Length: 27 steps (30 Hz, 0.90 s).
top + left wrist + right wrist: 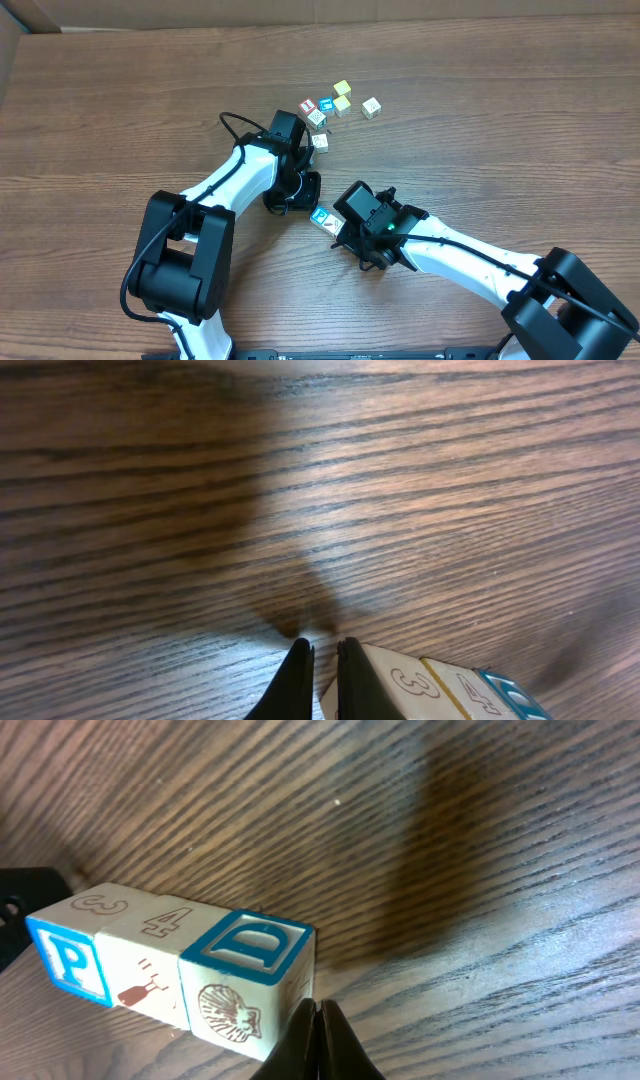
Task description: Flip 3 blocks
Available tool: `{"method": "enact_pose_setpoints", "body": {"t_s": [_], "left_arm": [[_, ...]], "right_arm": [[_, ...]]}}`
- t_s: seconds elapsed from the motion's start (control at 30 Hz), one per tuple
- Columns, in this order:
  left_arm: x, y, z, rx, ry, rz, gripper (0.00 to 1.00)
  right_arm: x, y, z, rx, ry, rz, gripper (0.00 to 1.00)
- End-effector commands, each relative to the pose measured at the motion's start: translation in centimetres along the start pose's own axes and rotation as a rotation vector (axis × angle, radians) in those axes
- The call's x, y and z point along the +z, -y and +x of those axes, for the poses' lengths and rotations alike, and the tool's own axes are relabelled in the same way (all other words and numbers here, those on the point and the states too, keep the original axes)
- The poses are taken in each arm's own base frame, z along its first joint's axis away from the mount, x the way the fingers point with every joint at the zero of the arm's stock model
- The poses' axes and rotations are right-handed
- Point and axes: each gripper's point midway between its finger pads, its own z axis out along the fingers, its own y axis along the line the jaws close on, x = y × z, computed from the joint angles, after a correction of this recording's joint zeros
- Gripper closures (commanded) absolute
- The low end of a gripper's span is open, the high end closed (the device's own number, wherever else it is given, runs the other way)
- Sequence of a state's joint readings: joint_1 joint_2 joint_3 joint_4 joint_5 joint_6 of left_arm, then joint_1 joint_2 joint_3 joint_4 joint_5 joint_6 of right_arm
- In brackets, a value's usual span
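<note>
Blocks: three picture cubes in a tight row on the surface [450, 840], faces touching: "3" block [75, 935] with the blue P side, "4" block [150, 960], blue "D" block [250, 980] with a shell on its side. In the overhead view the row lies between the two arms, well apart from the spare cubes [340, 105].

Right gripper [318, 1020] is pinched fully together, holding nothing, tips just beside the D block's lower corner. Left gripper [320, 655] is likewise pinched together and empty, at the "3" end.

Risks, my read:
- A low push slides the whole row instead of tipping one block.
- Touching faces drag the neighbour round, or roll it twice.
- Both arms are crowded at one short row, so they could clash or squeeze it until it buckles.
</note>
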<state>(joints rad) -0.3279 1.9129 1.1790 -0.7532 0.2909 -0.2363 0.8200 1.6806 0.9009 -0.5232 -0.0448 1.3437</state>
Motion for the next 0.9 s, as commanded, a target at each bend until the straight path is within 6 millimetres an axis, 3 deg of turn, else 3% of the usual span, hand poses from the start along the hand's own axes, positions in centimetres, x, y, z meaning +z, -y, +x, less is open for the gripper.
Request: {"method": "enact_pose_setpoints", "body": {"t_s": [0.0, 0.43, 0.67, 0.87], "left_arm": [[-0.1, 0.3, -0.5, -0.001, 0.009, -0.007, 0.96], [-0.1, 0.6, -0.6, 0.005, 0.015, 0.002, 0.96], [0.1, 1.2, -0.7, 0.025, 0.023, 0.007, 0.96], [0.4, 1.7, -0.9, 0.039, 0.03, 0.01, 0.96]], "right_arm": [[1.1, 0.8, 0.2, 0.02, -0.006, 0.033, 0.96], [1.0, -0.3, 0.8, 0.024, -0.044, -0.015, 0.96], [1.0, -0.3, 1.0, 0.174, -0.057, -0.012, 0.96], [1.0, -1.0, 1.4, 0.172, -0.084, -0.037, 0.96]]}}
